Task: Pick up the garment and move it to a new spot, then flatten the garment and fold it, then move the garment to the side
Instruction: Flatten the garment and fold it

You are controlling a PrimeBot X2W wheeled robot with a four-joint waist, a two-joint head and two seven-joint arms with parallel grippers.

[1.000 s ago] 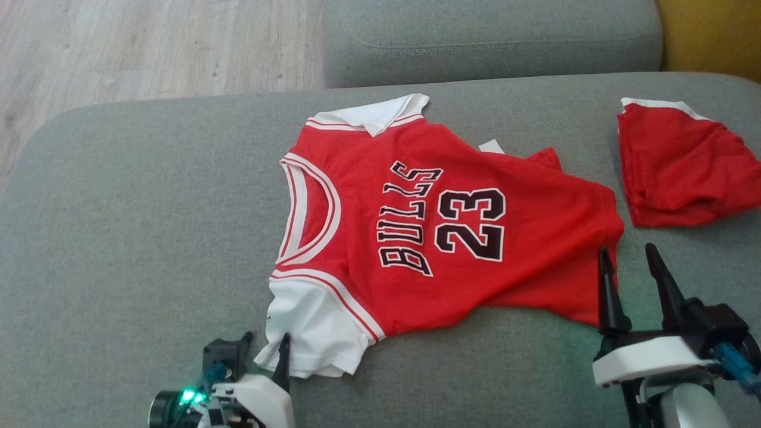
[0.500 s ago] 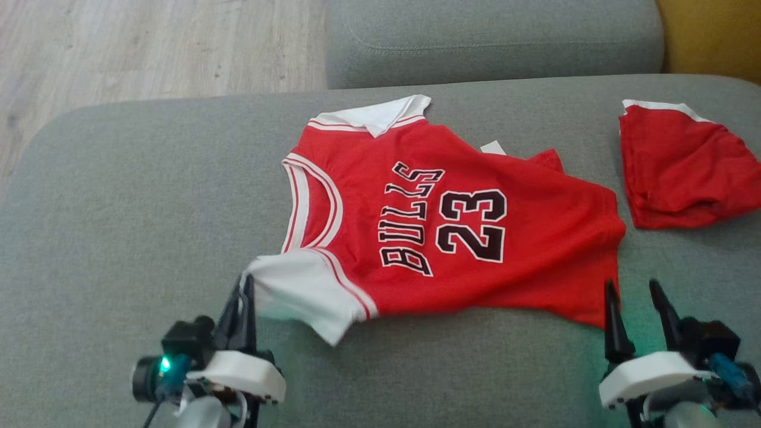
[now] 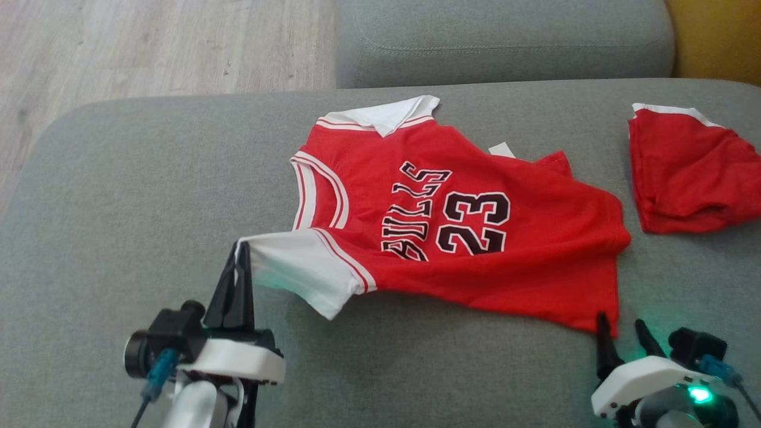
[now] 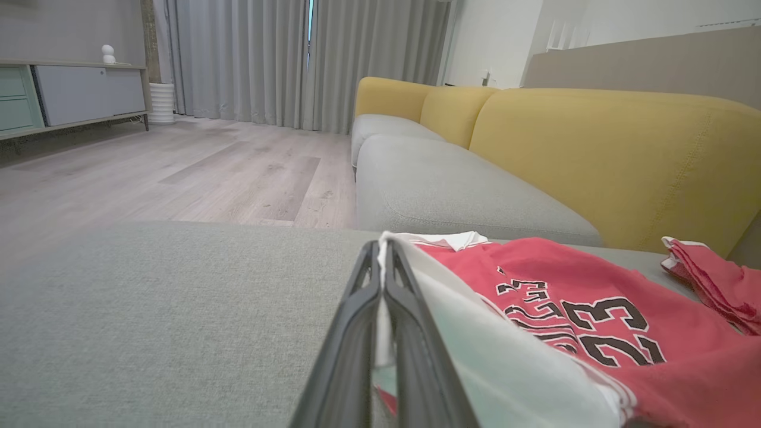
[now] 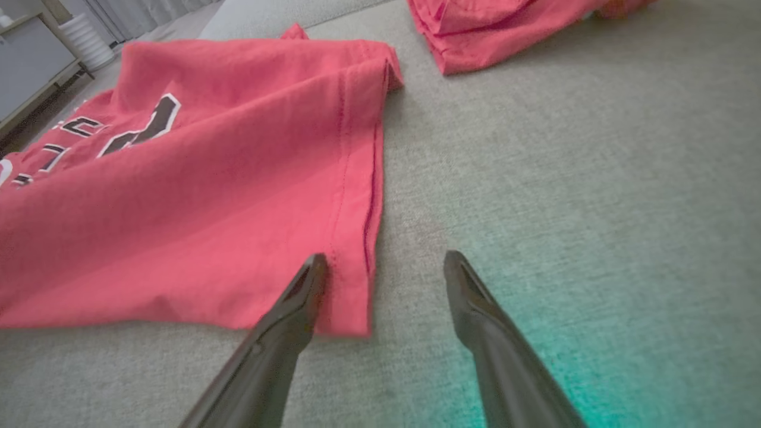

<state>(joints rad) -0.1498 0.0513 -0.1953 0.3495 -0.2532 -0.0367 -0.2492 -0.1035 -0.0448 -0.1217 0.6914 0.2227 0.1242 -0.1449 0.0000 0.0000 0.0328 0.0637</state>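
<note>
1. The garment (image 3: pixel 464 238), a red jersey with white trim and the print "BULLS 23", lies across the middle of the head view on a grey seat cushion (image 3: pixel 119 208). Its collar points to the left of the frame and its bottom hem to the right.
2. The left gripper (image 3: pixel 240 246) stands in the lower left of the head view. Its two dark fingers are pressed together and pinch the edge of the white sleeve (image 3: pixel 297 264) of the garment.
3. This sleeve is held up off the cushion, and the red cloth beside it makes a fold that covers a part of the letters.
4. In the left wrist view the same clenched fingers rise from the bottom centre with a thin strip of white cloth between them. The jersey spreads out toward the lower right.
5. The right gripper (image 3: pixel 620 320) is in the lower right of the head view. Its fingers are spread apart and grasp nothing, and their tips are just below the lower right corner of the hem.
6. In the right wrist view one fingertip overlaps this hem corner and the other is over bare cushion. Whether the first one touches the cloth cannot be told.
7. A second red cloth (image 3: pixel 689 172) with a white edge lies crumpled at the right edge of the head view, apart from the garment.
8. A wooden floor (image 3: pixel 148 47) shows in the upper left, and a yellow backrest (image 4: pixel 594 154) on the right side of the left wrist view.
</note>
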